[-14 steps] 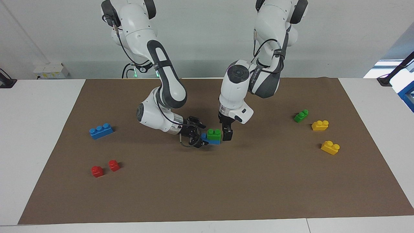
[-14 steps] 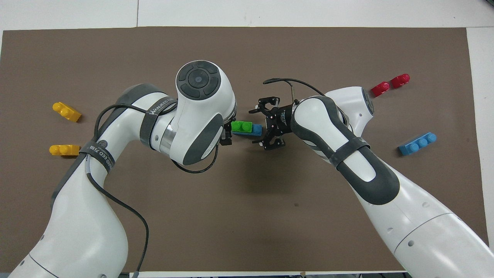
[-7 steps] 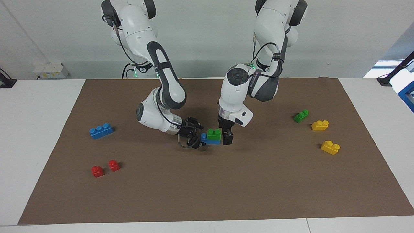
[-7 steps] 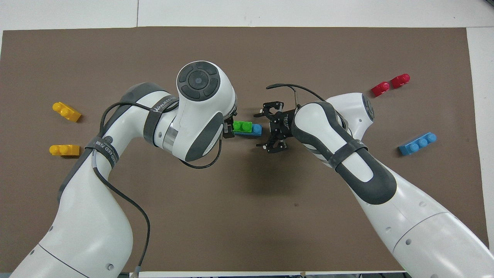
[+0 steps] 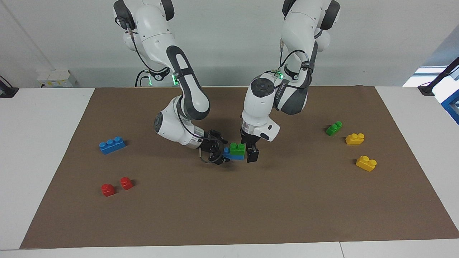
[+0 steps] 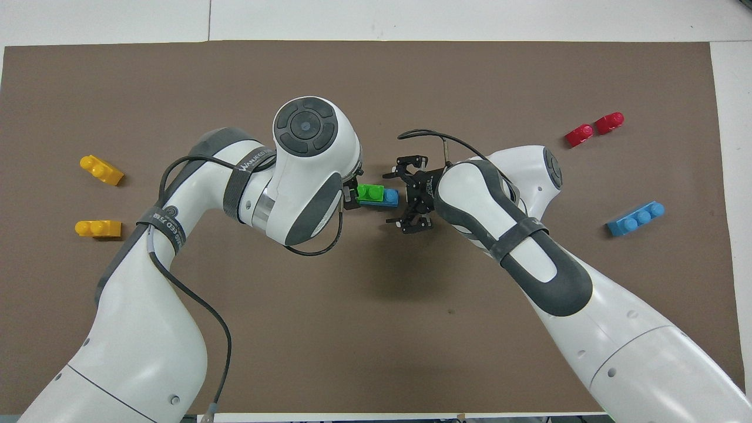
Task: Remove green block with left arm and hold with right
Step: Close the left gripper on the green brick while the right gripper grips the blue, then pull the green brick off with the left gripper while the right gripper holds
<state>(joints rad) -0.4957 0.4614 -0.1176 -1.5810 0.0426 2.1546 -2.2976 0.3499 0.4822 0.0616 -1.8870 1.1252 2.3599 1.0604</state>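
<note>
- Centrally, on a flat matte brown mat (image 5: 287,200) that covers most of a smooth white table (image 5: 43,143), you have a glossy bright green block (image 5: 237,148) of moulded plastic, squarish, with two round studs on top.
- It sits pressed onto one end of a blue plastic brick (image 5: 227,154), the end toward the left arm. The blue brick is longer, so one blue stud shows bare at the other end.
- Your left arm (image 5: 261,104), white with dark grey joint covers, points its black left gripper (image 5: 250,150) straight down at the green block's free end. Its fingers stand apart and released. One finger (image 5: 252,154) hangs just beside the block.
- From overhead the arm's round wrist hides nearly all of that gripper.
- Your right arm (image 5: 186,104) reaches down at a slant. Its black right gripper (image 6: 405,200) is spread wide at the blue brick's bare end and grasps nothing. You cannot tell whether its tips touch the brick.
- The stacked pair rests on the mat.
- Loose bricks lie well apart from the stack: a blue three-stud brick (image 5: 112,144) and two red single-stud bricks (image 5: 107,189) toward the right arm's end, then a slim green two-stud brick (image 5: 334,128) and two yellow bricks (image 5: 366,163) toward the left arm's end.
</note>
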